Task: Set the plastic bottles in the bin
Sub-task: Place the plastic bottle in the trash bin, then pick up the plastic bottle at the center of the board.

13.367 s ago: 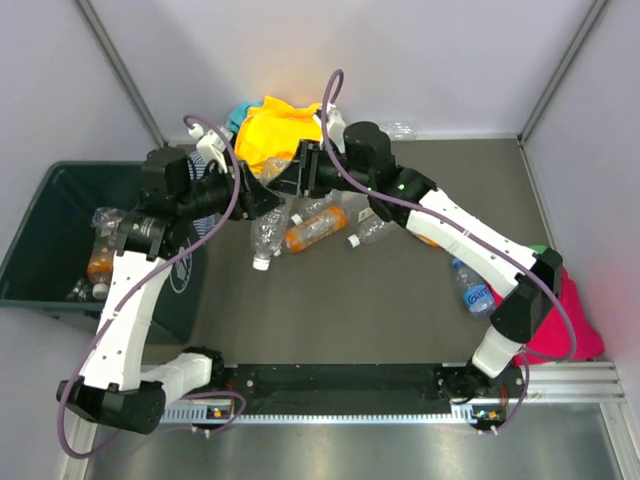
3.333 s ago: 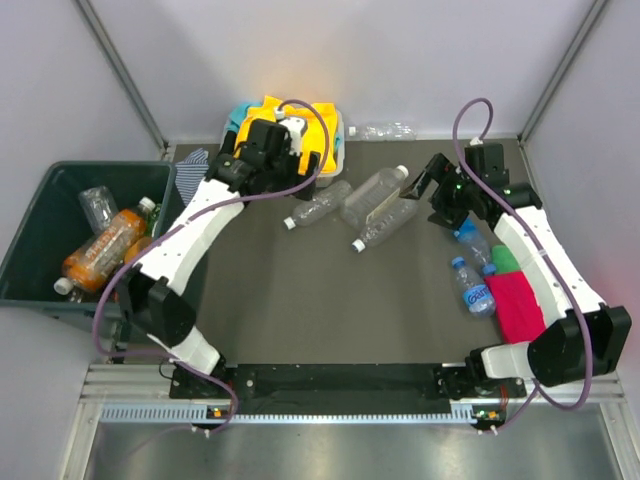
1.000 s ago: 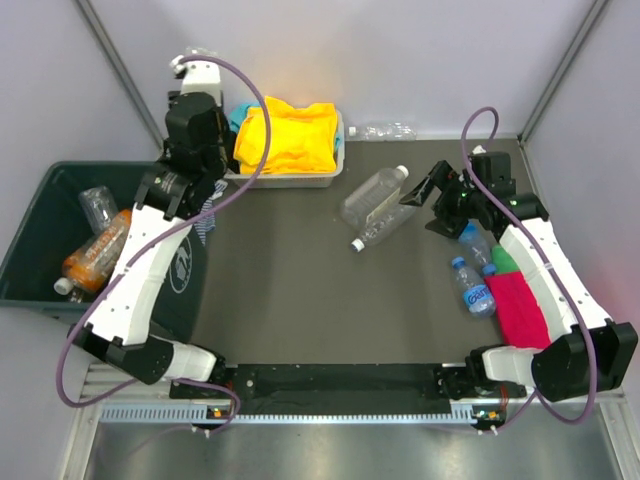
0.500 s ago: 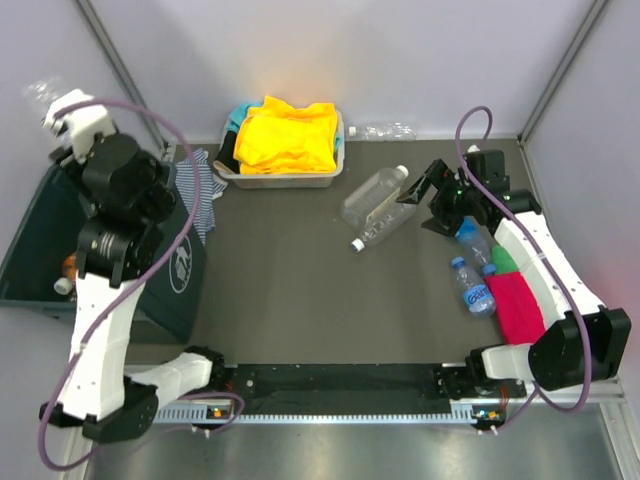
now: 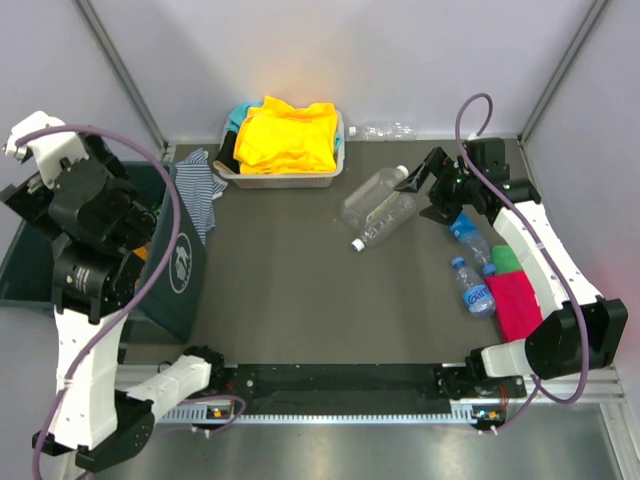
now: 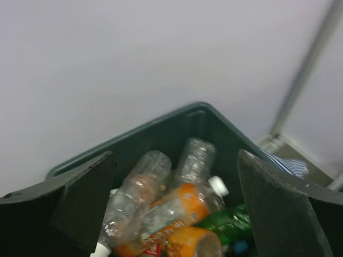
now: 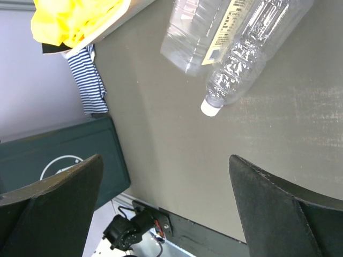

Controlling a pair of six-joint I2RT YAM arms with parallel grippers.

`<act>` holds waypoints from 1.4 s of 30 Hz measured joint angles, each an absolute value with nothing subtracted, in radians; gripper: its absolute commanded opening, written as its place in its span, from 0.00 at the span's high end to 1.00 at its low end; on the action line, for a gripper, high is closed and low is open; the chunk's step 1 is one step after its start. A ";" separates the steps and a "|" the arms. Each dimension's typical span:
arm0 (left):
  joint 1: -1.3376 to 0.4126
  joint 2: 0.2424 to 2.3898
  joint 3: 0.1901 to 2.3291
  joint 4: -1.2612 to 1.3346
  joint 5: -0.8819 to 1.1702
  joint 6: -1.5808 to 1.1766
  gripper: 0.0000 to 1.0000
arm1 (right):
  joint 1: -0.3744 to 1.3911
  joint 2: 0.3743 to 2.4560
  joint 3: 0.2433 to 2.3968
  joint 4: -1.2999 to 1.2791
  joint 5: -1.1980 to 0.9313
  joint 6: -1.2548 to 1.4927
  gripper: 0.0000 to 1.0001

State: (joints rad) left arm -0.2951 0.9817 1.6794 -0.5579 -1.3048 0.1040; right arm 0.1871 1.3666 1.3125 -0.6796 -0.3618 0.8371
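A shallow white tray (image 5: 281, 181) sits at the far side of the dark table mat (image 5: 300, 300), a little left of centre. A bright yellow cloth (image 5: 288, 136) fills it and heaps above the rim. A teal cloth (image 5: 239, 116) shows at the tray's far left corner, and something black (image 5: 227, 152) at its left end. Just left of the tray lies a crumpled blue-and-white striped cloth (image 5: 198, 186). A magenta cloth (image 5: 514, 308) lies at the mat's right edge. Pale walls rise behind, with a slanting grey metal post (image 5: 121, 72) at each side.
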 measured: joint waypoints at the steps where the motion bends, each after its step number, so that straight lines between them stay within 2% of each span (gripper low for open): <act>1: -0.295 0.996 1.701 -0.581 -1.271 0.093 0.01 | 0.187 1.367 1.313 -0.681 -0.361 0.837 0.01; 5: -0.295 1.086 1.804 -0.702 -1.036 0.049 0.01 | 0.187 1.366 1.313 -0.693 -0.349 0.833 0.01; 9: -0.295 1.209 1.839 -0.772 -0.711 0.025 0.01 | 0.187 1.362 1.313 -0.716 -0.316 0.821 0.01; 15: -0.374 1.360 1.664 -0.750 -0.214 -0.011 0.01 | 0.187 1.309 1.309 -0.774 -0.229 0.791 0.01; 19: -0.500 1.429 1.568 -0.689 -0.031 -0.053 0.01 | 0.172 1.235 1.291 -0.812 -0.179 0.777 0.01; 29: -0.786 1.636 1.531 -0.474 0.026 -0.175 0.01 | 0.108 1.088 1.304 -0.942 -0.100 0.752 0.01; 42: -0.829 1.934 1.591 -0.364 0.052 -0.168 0.02 | 0.108 0.883 1.332 -1.057 0.024 0.715 0.01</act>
State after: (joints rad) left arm -0.8291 1.9339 1.5909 -0.3645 0.0521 -0.1684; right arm 0.1078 0.8833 1.3319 -1.0569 0.0242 0.7155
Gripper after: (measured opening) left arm 0.984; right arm 0.987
